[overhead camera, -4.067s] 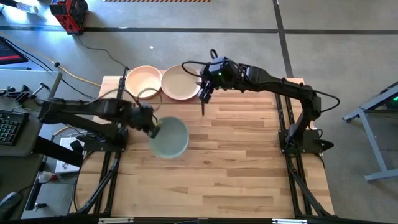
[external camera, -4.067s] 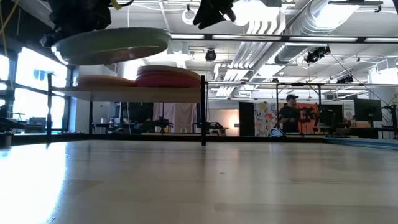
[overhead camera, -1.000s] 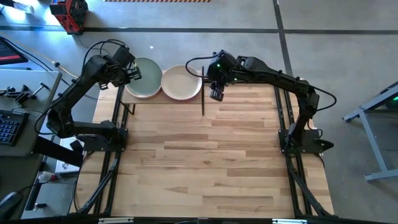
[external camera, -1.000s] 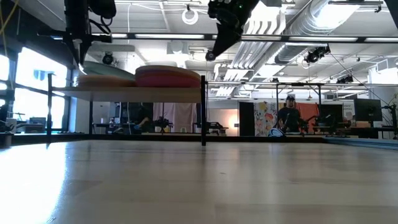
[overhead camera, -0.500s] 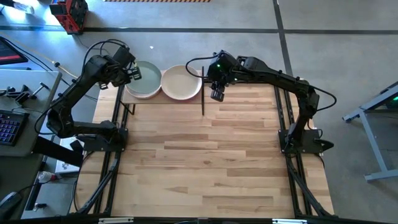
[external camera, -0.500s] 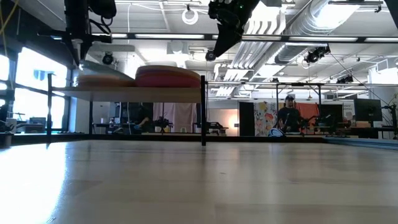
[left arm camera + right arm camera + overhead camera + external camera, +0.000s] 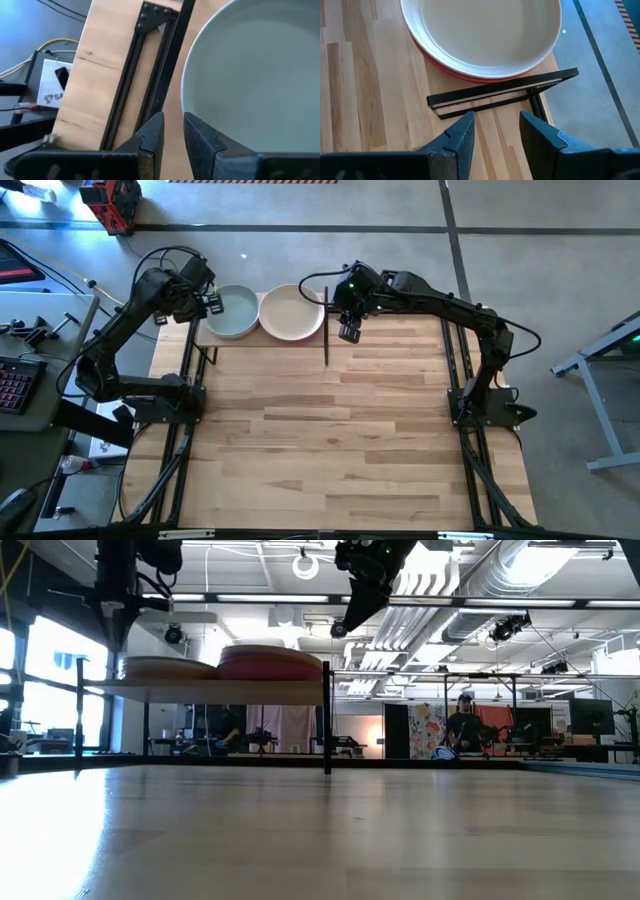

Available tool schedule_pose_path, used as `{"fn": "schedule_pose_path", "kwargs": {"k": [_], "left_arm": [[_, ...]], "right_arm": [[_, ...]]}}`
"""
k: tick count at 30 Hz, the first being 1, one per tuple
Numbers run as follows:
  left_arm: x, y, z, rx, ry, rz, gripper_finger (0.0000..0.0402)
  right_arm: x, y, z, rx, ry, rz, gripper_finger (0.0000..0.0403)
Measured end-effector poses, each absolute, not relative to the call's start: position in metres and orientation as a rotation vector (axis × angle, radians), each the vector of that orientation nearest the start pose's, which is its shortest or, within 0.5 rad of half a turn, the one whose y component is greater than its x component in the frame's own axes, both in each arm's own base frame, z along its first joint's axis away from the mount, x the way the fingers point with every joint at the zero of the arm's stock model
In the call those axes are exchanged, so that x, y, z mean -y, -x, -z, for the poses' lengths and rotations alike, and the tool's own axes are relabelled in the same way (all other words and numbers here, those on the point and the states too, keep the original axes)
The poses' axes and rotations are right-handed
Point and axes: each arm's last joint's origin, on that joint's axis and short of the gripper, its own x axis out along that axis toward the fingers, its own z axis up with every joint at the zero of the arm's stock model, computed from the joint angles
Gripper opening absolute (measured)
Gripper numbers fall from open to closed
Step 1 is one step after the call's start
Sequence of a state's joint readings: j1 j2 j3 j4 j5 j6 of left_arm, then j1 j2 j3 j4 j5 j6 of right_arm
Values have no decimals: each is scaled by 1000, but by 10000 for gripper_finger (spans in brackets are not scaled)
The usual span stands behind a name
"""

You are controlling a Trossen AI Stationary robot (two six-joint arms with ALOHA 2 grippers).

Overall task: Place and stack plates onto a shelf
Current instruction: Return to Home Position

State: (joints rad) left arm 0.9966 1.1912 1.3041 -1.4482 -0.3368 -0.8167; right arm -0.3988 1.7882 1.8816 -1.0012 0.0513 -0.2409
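**Shelf [image 7: 230,690] loaded, both arms empty-handed**

High view: upper left, a green plate [image 7: 232,314] and a cream plate [image 7: 292,314] sit side by side on the shelf. The left jaws hover at the green rim; the right jaws hang beside the shelf, over the worktop [image 7: 330,430].

Low view: two low stacks [image 7: 268,664].

Wrist views: left jaws barely parted, right jaws wider, both holding nothing.

These plates [image 7: 480,30] look stiff, light and breakable; take them by the rim.
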Motion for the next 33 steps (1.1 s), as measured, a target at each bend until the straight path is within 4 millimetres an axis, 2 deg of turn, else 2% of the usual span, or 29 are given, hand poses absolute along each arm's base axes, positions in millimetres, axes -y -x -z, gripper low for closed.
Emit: {"fn": "schedule_pose_path", "kwargs": {"k": [7,11,15,19,22,27,30,33], "left_arm": [[-157,-94,-343,-872,1064,-1532,63],[-150,-100,-345,-893,1028,-1461,63],[-137,-114,-351,-842,938,-1375,63],[-124,-135,-360,-761,782,-1244,62],[-114,-154,-365,-726,646,-1098,62],[-89,-181,-373,-714,410,-827,62],[-74,-184,-373,-745,351,-738,62],[-60,-178,-370,-765,311,-649,62]], "right_arm": [[147,-345,-368,-946,63,306,133],[146,-343,-366,-964,54,303,133],[146,-337,-363,-1022,20,272,133],[153,-330,-358,-1031,-123,213,133],[159,-324,-340,-1060,-234,248,133],[153,-314,-286,-1132,-435,347,133],[137,-314,-268,-1111,-536,348,133],[120,-319,-265,-1056,-582,335,133]]}}
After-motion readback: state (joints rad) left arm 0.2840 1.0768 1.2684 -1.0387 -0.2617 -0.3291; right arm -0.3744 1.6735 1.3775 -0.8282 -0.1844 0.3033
